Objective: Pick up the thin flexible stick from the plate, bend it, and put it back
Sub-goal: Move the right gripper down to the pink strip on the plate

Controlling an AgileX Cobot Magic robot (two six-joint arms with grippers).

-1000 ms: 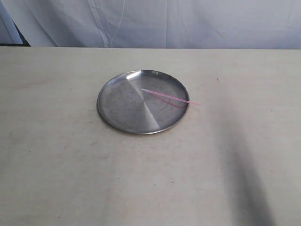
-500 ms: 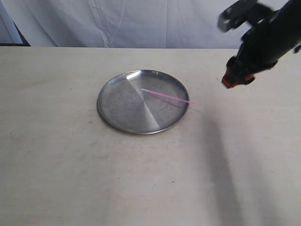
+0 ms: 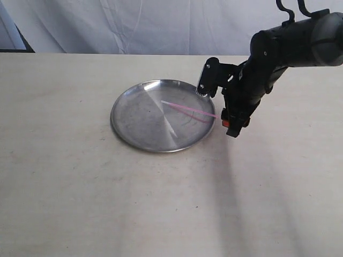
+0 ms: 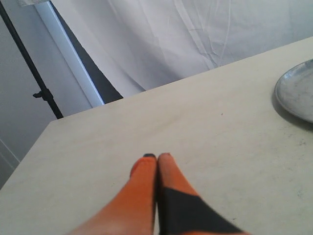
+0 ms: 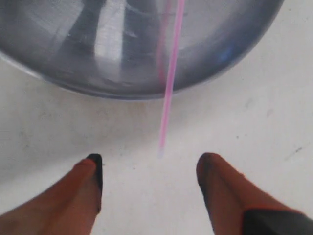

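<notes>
Pink stick (image 5: 170,73) lies across steel plate (image 3: 139,115), tip overhanging rim. Right gripper (image 5: 149,164) spread wide, holding nothing, straddling that tip. Left gripper (image 4: 156,157) pinched together, empty.

**Q:** quick headcount, what've you got there?

**A:** You've got one round silver stainless-steel plate (image 3: 139,115), one thin pink plastic stick (image 3: 187,110), one pale beige tabletop (image 3: 80,176), and two orange-fingered grippers: left gripper (image 4: 156,156) and right gripper (image 5: 151,159).
</notes>
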